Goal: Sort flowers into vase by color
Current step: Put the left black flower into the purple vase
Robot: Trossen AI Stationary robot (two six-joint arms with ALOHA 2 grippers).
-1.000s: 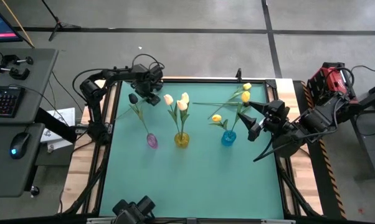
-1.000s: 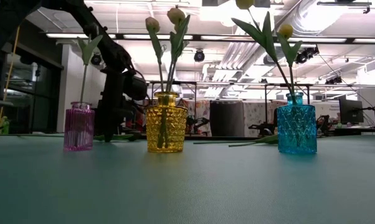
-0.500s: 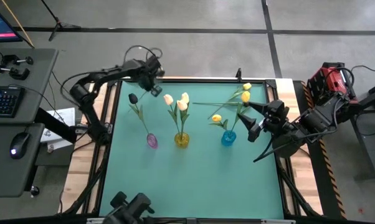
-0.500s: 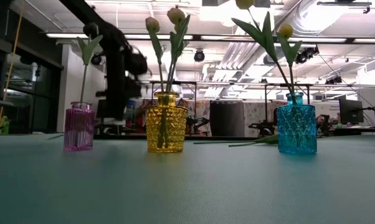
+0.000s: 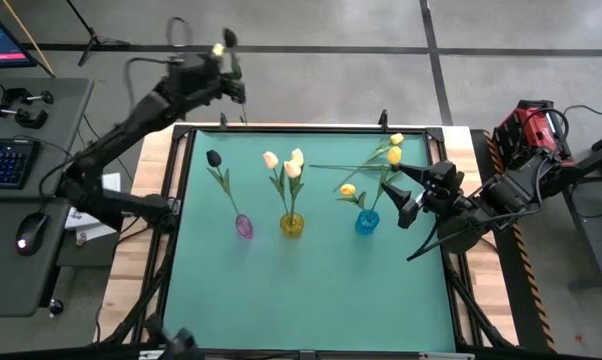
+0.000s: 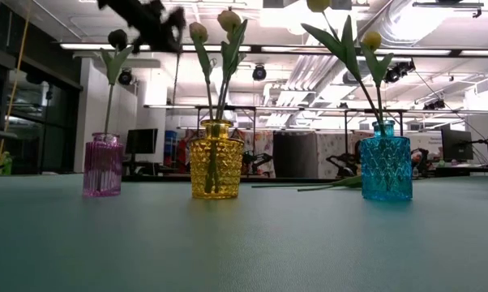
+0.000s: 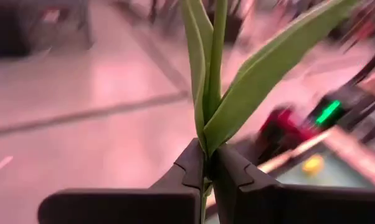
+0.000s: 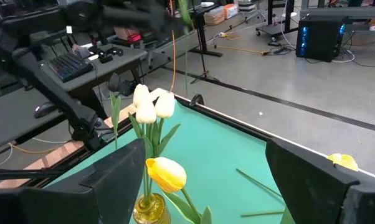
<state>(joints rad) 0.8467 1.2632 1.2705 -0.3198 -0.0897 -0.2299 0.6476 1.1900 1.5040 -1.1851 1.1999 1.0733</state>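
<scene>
Left end effector (image 5: 224, 62) is up high past the 11 o'clock corner of the teal worktop (image 5: 311, 290), fingers (image 7: 194, 171) pinched tight on the thin green stem of a black-headed artificial tulip (image 5: 219, 48). In the left wrist view the leaves fan up above the fingertips, so the stem's long axis runs roughly crosswise to the end effector. My read is it belongs in the pink glass vase, which already holds one black tulip and sits toward 6 o'clock from the end effector, well apart, with the amber glass vase (image 5: 292, 224) (cream-peach tulips) and the blue patterned glass vase (yellow tulips) off to its 3 o'clock. So the carry has to cross over neither, and the stem needs to stay roughly vertical, bud up, until it drops in. Right end effector (image 5: 409, 192) waits just beside the blue vase at its 3 o'clock, spread wide with nothing in it, so it's much nearer. Two more tulips lie flat on the worktop behind the blue vase, stems running roughly 9 to 3.
</scene>
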